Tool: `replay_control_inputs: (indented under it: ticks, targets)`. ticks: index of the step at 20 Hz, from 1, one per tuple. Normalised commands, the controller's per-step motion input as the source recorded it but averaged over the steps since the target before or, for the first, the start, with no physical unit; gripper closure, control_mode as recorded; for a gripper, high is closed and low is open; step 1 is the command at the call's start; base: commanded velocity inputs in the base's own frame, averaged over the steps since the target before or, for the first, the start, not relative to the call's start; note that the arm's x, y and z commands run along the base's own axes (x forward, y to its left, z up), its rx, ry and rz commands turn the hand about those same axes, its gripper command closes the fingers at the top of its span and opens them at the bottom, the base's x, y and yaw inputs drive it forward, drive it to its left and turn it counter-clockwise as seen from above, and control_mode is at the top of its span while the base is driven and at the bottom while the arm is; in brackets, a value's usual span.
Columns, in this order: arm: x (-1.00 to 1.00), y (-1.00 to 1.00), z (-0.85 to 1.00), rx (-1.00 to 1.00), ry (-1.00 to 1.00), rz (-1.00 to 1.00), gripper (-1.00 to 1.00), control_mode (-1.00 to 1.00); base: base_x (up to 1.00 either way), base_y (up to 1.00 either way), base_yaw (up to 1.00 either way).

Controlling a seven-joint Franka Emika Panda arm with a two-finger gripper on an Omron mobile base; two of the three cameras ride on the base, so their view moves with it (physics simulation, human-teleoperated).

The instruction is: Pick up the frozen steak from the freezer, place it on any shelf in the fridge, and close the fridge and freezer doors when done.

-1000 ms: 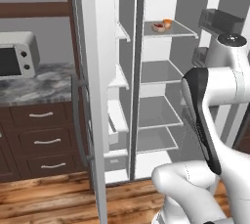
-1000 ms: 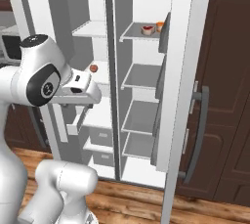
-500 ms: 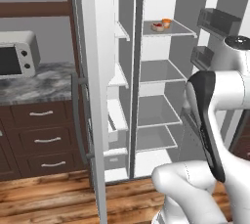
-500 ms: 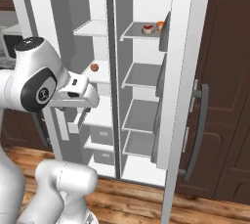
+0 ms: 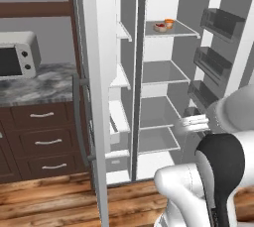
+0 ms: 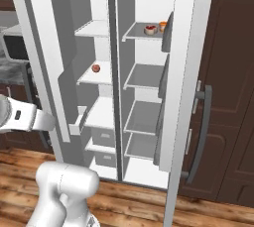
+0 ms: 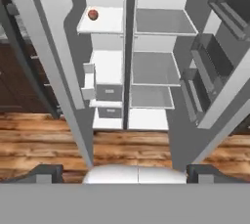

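Sitting on a freezer shelf (image 7: 105,22) w/ both doors open, frozen steak (image 7: 93,14) looks small, round, reddish; prob rigid, light, maybe slick w/ frost. Best pinched across its width. Hand (image 7: 125,173) hangs well back, fingers spread, holding nothing.

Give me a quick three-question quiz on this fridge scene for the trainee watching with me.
1. True or false: both doors of the white unit stand open.
2. Where does the steak lie?
A. a fridge shelf
B. a freezer shelf
C. the floor
3. Fill in: the two small bowls sit on the ____ shelf of the fridge.

Key: 1 true; 2 B; 3 top.
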Motion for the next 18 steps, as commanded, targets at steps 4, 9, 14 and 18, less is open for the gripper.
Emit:
replay_control_inputs:
  ticks: [4, 9, 14, 18]
  targets:
    - [-0.17, 1.00, 0.00, 0.07, -0.41, 0.00, -1.00, -1.00, 0.00, 0.00, 0.00]
    - [0.02, 1.00, 0.00, 0.05, -0.32, -0.02, -1.00, -1.00, 0.00, 0.00, 0.00]
    - [0.42, 1.00, -0.10, 0.04, -0.28, -0.08, -1.00, -1.00, 0.00, 0.00, 0.00]
    - [0.97, 1.00, -0.18, 0.04, -0.23, -0.24, -1.00, -1.00, 0.00, 0.00, 0.00]
